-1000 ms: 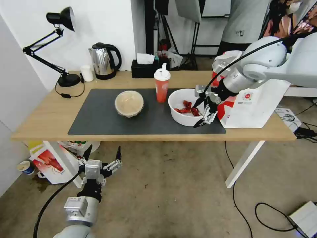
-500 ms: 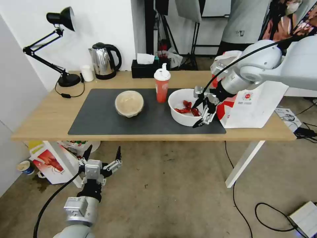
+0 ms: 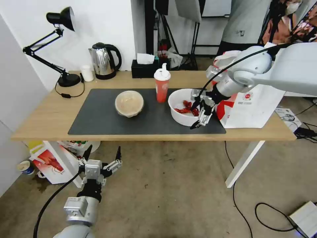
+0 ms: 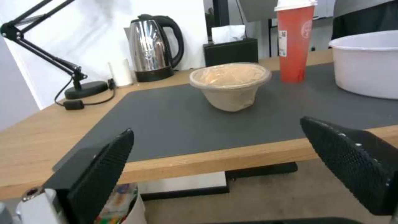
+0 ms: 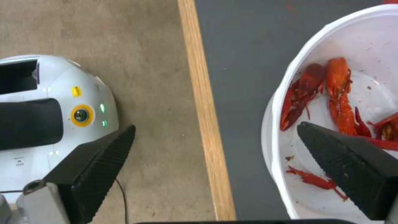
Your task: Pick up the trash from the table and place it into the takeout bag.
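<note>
Long light-wood table [image 3: 43,115]. Large white takeout bag, red side panel [image 3: 254,105], at its right end. Wide white plastic bowl of red crayfish shells [image 3: 180,107] beside it on the grey mat. Right gripper [image 3: 195,115], fingers apart, straddling bowl's near rim. Left gripper [image 3: 102,155] in front of table edge, fingers spread.

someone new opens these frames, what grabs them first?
Probably the right hand, open, straddling the near rim of the white bowl of red crayfish shells on the dark mat; in the right wrist view one finger is over the inside and the other outside. Just beyond it the takeout bag stands at the table's right end. The left hand is held open in front of the table edge.
</note>
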Robot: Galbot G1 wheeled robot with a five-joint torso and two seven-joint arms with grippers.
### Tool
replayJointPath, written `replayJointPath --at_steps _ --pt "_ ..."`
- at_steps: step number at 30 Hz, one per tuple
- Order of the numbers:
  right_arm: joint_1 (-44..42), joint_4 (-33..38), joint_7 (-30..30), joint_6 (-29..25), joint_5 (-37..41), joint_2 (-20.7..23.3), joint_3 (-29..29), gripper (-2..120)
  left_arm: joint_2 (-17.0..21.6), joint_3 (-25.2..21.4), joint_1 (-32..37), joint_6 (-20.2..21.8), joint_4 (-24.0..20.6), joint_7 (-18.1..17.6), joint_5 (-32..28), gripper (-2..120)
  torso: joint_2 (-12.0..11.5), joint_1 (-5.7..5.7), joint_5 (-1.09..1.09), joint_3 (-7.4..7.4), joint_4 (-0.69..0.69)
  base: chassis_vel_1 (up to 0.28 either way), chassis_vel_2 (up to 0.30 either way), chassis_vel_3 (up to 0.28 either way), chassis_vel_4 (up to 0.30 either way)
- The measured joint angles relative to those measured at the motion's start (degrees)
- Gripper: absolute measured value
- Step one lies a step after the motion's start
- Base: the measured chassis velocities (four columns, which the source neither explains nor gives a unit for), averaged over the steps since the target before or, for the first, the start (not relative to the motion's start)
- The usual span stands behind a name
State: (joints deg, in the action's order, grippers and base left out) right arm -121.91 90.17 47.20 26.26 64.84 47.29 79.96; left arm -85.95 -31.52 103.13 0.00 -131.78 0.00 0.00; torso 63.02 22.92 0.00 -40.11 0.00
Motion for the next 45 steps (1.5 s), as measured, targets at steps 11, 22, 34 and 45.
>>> replayJointPath --at_steps 11,22,34,45 --pt "-1.31 -1.15 0.62 0.02 -0.11 0.61 1.24 81 0.0 0.0 0.0 0.0 0.0 0.0 0.0 100 0.0 0.0 0.0 0.0 0.0 0.0 0.0 0.0 0.0" --pt "-0.74 -1.2 0.84 -0.01 0.11 0.49 1.28 42 0.0 0.0 0.0 0.0 0.0 0.0 0.0 100 0.0 0.0 0.0 0.0 0.0 0.0 0.0 0.0 0.0" --pt "0.12 -0.57 1.41 -0.02 0.12 -0.13 0.66 4 0.0 0.0 0.0 0.0 0.0 0.0 0.0 100 0.0 0.0 0.0 0.0 0.0 0.0 0.0 0.0 0.0" --pt "1.03 0.51 1.5 -0.04 0.02 -1.24 -0.34 0 0.0 0.0 0.0 0.0 0.0 0.0 0.0 100 0.0 0.0 0.0 0.0 0.0 0.0 0.0 0.0 0.0"
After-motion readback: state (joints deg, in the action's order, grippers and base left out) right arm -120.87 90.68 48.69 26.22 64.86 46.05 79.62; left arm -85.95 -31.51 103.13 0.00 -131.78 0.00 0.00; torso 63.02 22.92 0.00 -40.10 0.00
